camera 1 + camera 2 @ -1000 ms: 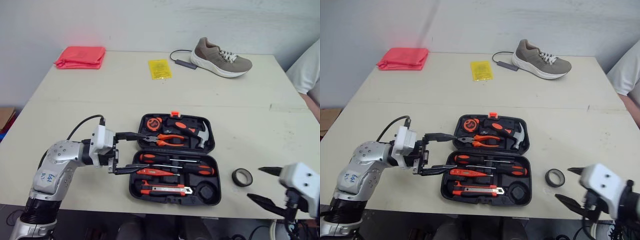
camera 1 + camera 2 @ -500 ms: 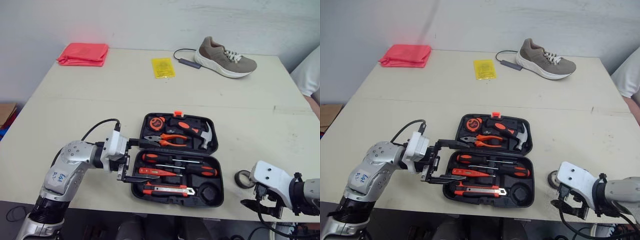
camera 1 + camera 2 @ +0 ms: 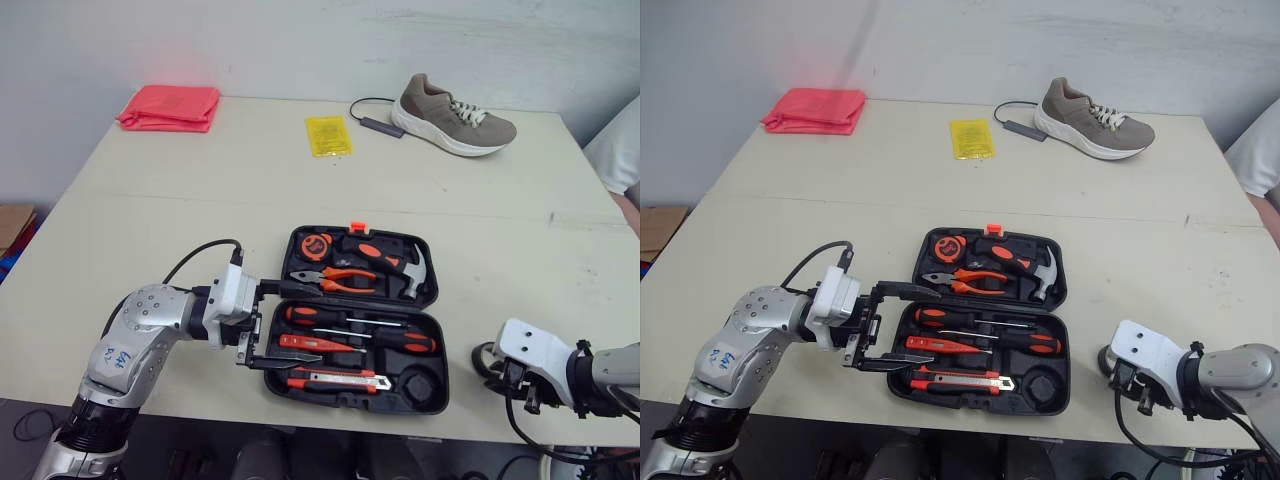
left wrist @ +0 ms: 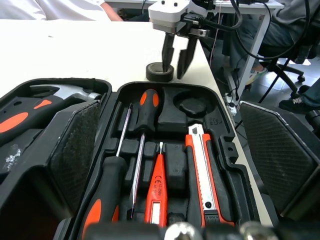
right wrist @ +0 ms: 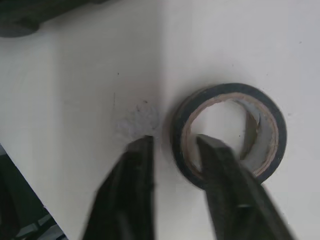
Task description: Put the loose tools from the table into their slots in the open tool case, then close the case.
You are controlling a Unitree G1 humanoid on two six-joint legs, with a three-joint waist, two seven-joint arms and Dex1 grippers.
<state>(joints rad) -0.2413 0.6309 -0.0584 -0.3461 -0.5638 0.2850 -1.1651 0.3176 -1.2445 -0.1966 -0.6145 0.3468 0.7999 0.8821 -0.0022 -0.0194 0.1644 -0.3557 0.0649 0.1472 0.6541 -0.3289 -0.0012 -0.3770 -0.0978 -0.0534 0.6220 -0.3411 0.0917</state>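
The black tool case [image 3: 443, 352] lies open near the table's front edge, with orange-handled tools seated in both halves. Its round slot [image 3: 415, 380] at the front right holds nothing. Just right of the case, a black tape roll [image 5: 270, 115] lies flat on the table. My right gripper [image 4: 175, 62] points down at the roll, its fingers drawn narrow about the near wall. One finger is inside the ring and one outside. My left gripper [image 3: 290, 326] is open at the case's left edge, its fingers spanning the front tray's left end with nothing held.
A beige shoe [image 3: 455, 103] with a black cable [image 3: 366, 121] beside it, a yellow packet [image 3: 325, 135] and a folded red cloth [image 3: 168, 107] lie along the far side. A person's white sleeve [image 3: 618, 140] shows at the right edge. The table's front edge runs close under my right gripper.
My right gripper came down onto the tape roll, and its fingers went from wide apart to narrow. The left gripper stays open at the case.
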